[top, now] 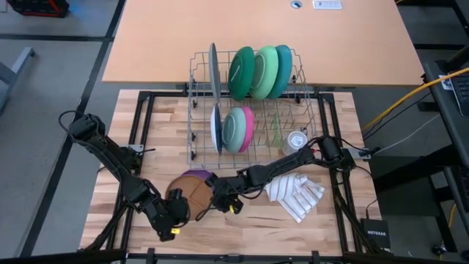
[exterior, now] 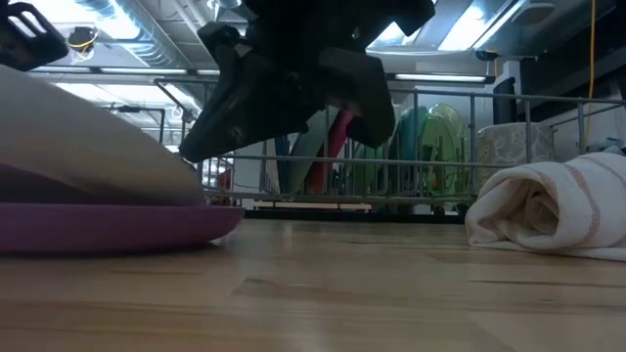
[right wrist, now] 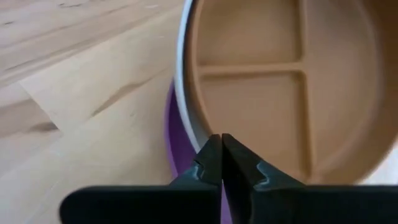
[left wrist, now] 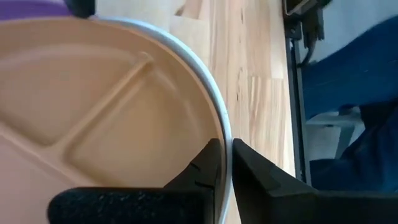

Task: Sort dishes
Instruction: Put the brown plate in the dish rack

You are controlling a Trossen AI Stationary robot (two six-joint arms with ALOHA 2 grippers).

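My left hand low near the surface's front edge, fingers nearly closed, my right hand just beside it, fingers pressed together, both arms stretched inward

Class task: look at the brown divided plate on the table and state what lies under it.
Under the brown plate a white rim shows, then a purple plate on the table. Their middles are covered.

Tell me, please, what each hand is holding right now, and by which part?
The left hand pinches the brown plate by its rim; the right hand holds nothing.
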